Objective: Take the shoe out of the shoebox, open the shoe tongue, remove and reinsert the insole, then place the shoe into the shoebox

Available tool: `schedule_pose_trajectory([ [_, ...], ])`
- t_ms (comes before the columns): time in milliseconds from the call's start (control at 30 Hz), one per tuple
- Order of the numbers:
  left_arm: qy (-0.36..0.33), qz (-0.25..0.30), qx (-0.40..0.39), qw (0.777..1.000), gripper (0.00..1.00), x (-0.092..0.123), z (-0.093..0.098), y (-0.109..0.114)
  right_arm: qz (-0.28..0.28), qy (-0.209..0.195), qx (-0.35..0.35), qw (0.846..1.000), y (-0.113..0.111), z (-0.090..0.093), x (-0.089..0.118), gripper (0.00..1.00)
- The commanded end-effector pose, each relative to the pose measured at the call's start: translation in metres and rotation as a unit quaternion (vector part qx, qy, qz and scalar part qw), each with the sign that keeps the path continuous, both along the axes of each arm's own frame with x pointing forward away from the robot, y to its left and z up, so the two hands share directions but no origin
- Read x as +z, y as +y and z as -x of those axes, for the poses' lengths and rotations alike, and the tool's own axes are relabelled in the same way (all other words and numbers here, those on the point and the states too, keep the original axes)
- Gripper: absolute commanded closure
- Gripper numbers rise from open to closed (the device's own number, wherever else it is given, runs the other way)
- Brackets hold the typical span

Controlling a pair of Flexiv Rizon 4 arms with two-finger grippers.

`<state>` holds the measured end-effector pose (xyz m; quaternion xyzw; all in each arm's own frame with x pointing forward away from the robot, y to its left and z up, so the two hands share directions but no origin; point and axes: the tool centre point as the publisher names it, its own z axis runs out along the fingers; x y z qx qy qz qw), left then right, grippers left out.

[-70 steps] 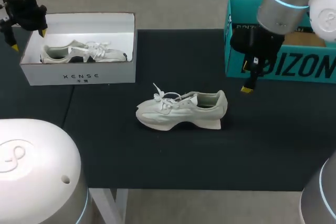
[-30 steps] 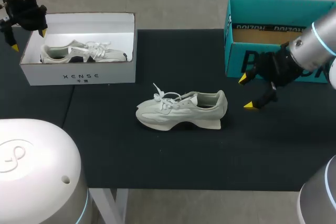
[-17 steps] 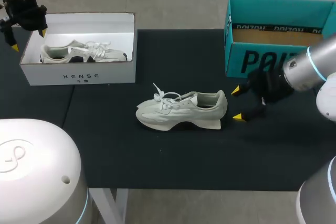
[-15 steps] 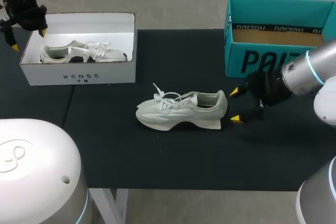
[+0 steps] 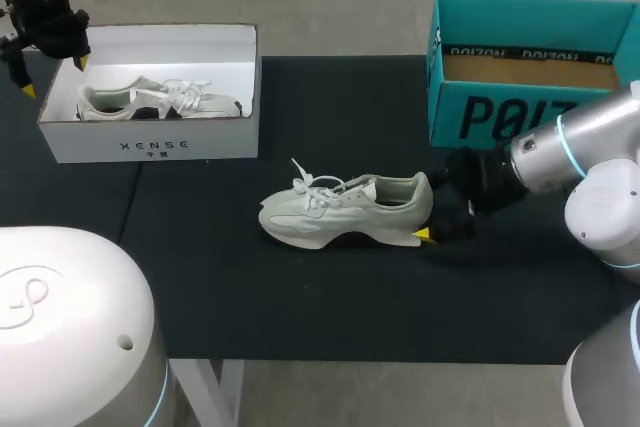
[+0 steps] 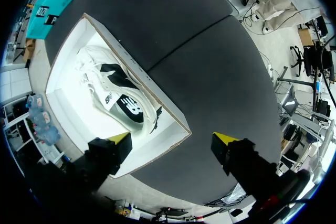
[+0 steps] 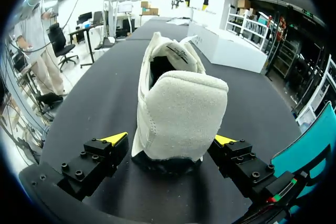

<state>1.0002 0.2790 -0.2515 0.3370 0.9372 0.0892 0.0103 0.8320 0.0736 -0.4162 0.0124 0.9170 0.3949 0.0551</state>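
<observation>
Black tabletop [image 5: 300,317] all the way across, and the shoe [image 5: 345,209] stands out in the open at the middle of it, upright on its sole, toe toward the left side and heel toward the right arm, so the take-it-out step looks done. The right gripper [image 7: 169,141] is down low at table level with its fingers spread, one yellow tip on each side of the heel; in the right wrist view both sit just beside the padded heel and I see no squeeze, so call it released and straddling. That placement makes sense as a brace: pin the heel and the shoe should not slide when the tongue gets pulled open. The laces look loose and the mouth of the shoe faces up, which should make the tongue and insole easy to reach. Far off at the table's left, the left gripper [image 6: 173,139] hangs spread and empty above the end of the white shoebox [image 5: 150,137], well apart from the action. A second shoe [image 5: 150,99] lies inside that box. A teal box [image 5: 520,117] stands open just behind the right arm.
</observation>
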Motion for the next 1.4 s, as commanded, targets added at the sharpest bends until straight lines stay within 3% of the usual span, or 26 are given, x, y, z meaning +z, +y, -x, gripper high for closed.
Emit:
schedule_pose_trajectory([
  [33, -0.001, 0.000, -0.001, 1.000, 0.00, 0.000, 0.001, 0.001, -0.001, 0.004, 0.009, 1.000, 0.016, -0.007, -0.007, 0.00],
  [133, -0.001, 0.000, -0.001, 1.000, 0.00, 0.000, 0.001, 0.001, 0.000, 0.005, 0.011, 1.000, 0.020, -0.009, -0.011, 0.00],
  [167, -0.001, 0.000, -0.001, 1.000, 0.00, 0.000, 0.001, 0.001, 0.000, 0.010, 0.011, 1.000, 0.021, -0.009, -0.013, 0.15],
  [200, -0.001, 0.000, -0.001, 1.000, 0.00, 0.000, 0.001, 0.001, 0.000, 0.014, 0.008, 1.000, 0.022, -0.008, -0.014, 0.71],
  [233, -0.001, 0.000, -0.001, 1.000, 0.00, 0.000, 0.001, 0.001, -0.003, 0.019, 0.011, 1.000, 0.022, -0.007, -0.016, 1.00],
  [1300, -0.001, 0.000, -0.001, 1.000, 0.00, 0.000, 0.001, 0.001, -0.002, 0.021, 0.011, 1.000, 0.023, -0.006, -0.017, 1.00],
  [1400, -0.004, 0.036, 0.064, 0.997, 0.00, 0.005, 0.002, -0.010, -0.002, 0.021, 0.011, 1.000, 0.023, -0.006, -0.017, 1.00],
])
